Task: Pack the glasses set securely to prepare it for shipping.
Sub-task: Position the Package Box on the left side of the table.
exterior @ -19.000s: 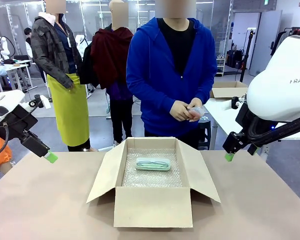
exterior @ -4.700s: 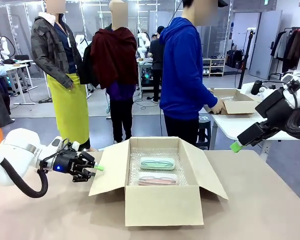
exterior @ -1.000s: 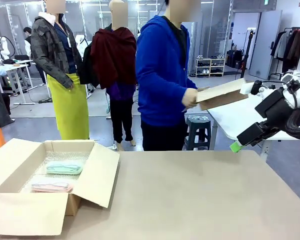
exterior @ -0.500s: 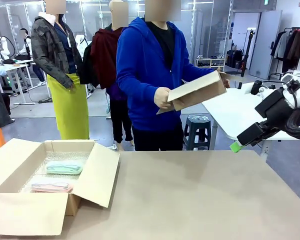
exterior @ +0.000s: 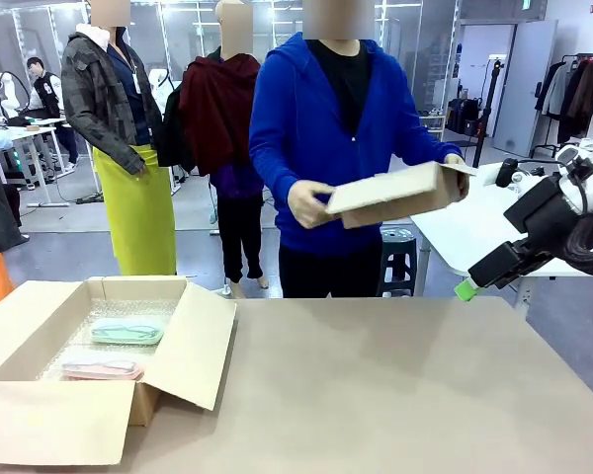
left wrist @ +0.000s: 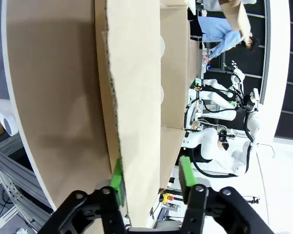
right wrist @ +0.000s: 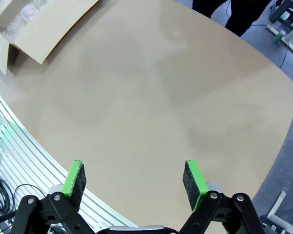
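— Cardboard box (exterior: 40,420), bubble-wrap lined, is sitting open at the table's (exterior: 395,385) left. Where are the cases lying?

— Mint green case (exterior: 127,330) is lying behind the pale pink case (exterior: 103,369), both inside it.

— And the grippers?

— Left gripper (left wrist: 149,178) is standing open, its pads straddling a box flap. Right gripper (right wrist: 134,178) is hanging wide open, holding nothing, above the table.

— The person?

— Holding a second cardboard box (exterior: 395,194) in both hands.
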